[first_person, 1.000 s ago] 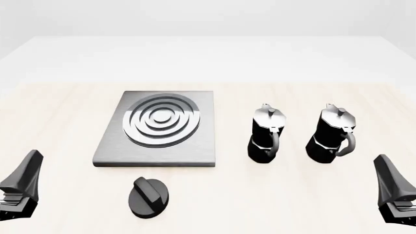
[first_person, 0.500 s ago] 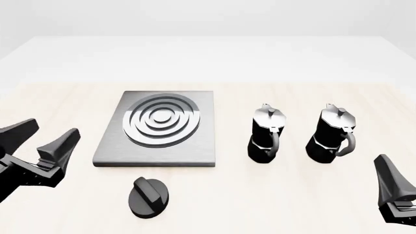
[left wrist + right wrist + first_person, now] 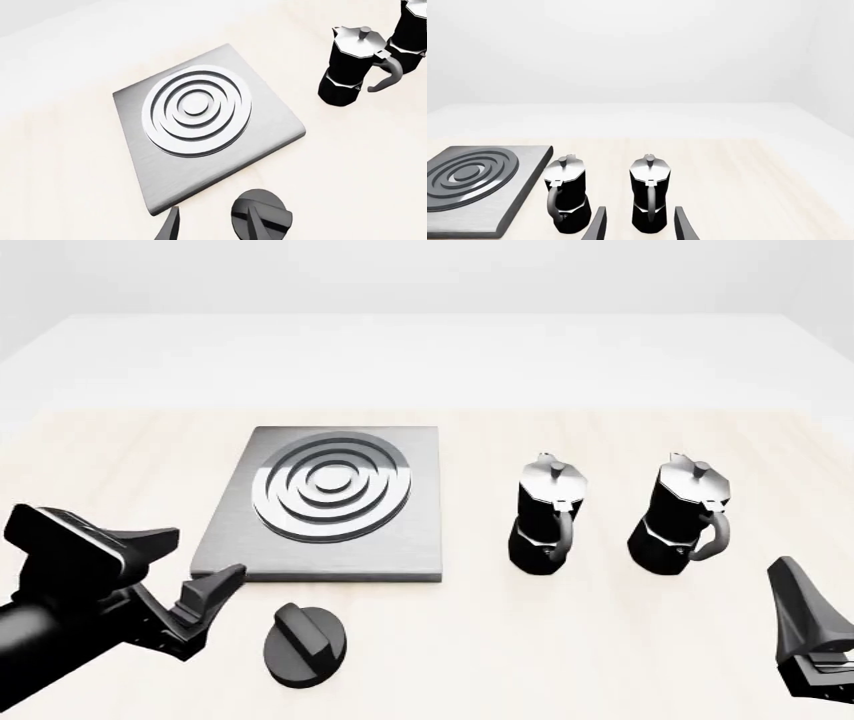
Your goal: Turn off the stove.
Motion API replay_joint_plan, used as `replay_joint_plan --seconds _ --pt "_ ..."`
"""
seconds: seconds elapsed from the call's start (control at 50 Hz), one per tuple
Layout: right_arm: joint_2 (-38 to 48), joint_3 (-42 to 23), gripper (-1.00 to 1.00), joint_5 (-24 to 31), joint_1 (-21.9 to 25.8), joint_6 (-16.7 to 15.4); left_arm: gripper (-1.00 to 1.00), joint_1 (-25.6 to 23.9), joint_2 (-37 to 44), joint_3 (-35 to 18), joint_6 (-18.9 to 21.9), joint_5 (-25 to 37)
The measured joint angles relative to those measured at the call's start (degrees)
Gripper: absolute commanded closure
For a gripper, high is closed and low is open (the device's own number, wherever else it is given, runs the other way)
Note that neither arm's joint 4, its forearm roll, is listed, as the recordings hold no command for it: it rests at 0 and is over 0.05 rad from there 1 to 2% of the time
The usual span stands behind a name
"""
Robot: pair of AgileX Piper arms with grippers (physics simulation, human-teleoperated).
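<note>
Pale tabletop (image 3: 561, 640): left claw (image 3: 190, 570) spread beside knob (image 3: 306, 642); right claw (image 3: 639, 225), parted, shows both fingers only wrist-side.

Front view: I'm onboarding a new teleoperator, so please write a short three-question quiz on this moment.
1. True or false: the round black knob sits on top of the stove.
2. Which is closest to the knob? A. the left hand B. the right hand C. the nearer pot
3. Fill in: ___ moka pots stand to the right of the stove.

Key:
1. False. The knob lies on the tabletop, in front of the stove's near edge.
2. A. The left hand is open, just left of the knob and not touching it.
3. Two, both upright.
</note>
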Motion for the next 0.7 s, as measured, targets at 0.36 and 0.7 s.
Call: replay_joint_plan --seconds 0.36,0.7 --pt "0.06 0.01 -1.0 -0.06 -0.06 0.07 -1.0 -1.9 9.87 2.32 0.12 -4.63" --pt "0.05 0.0 -1.0 -0.04 -0.19 0.21 -1.0 -1.35 18.65 4.74 0.29 -11.76"
